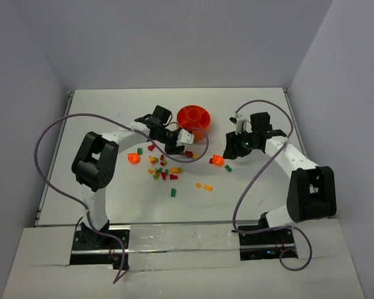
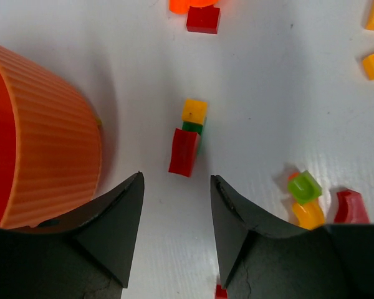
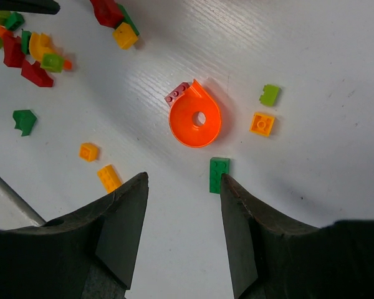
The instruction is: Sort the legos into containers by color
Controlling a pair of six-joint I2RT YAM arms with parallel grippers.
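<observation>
The left fingers [image 2: 118, 218] stand parted and empty, low over the tabletop [image 2: 268, 93] just beside the ribbed wall of the orange bowl [image 2: 43, 137], with a red brick [image 2: 184, 152] lying just ahead of their tips. The right fingers [image 3: 121, 224] are likewise released and grasp nothing, with a green brick [image 3: 219, 174] at one tip. The bowl sits toward the tabletop's far edge, and the legos [image 1: 162, 171] lie scattered loose on its near side.
</observation>
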